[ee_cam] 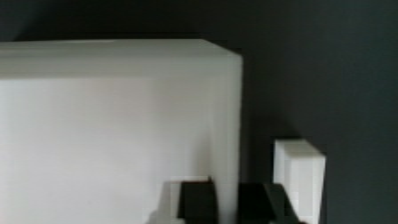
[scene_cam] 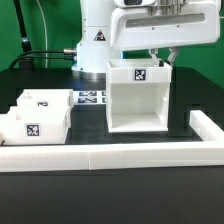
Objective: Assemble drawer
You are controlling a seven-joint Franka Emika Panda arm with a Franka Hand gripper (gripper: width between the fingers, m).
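The drawer's large white casing [scene_cam: 135, 100] stands upright on the black table at the centre, open side toward the front, with a tag on its top edge. My gripper [scene_cam: 160, 57] hangs over the top of its wall on the exterior view's right. In the wrist view the casing [ee_cam: 107, 120] fills most of the frame, and my gripper [ee_cam: 231, 203] has its dark fingers [ee_cam: 192, 205] on both sides of a thin casing wall, shut on it. Two small tagged trays [scene_cam: 35, 125] [scene_cam: 45, 100] sit one behind the other at the exterior view's left.
A long low white rail [scene_cam: 100, 155] runs along the front and turns back at the exterior view's right; a piece of it shows in the wrist view [ee_cam: 299, 165]. The marker board [scene_cam: 90, 98] lies between trays and casing. The robot base [scene_cam: 95, 45] stands behind.
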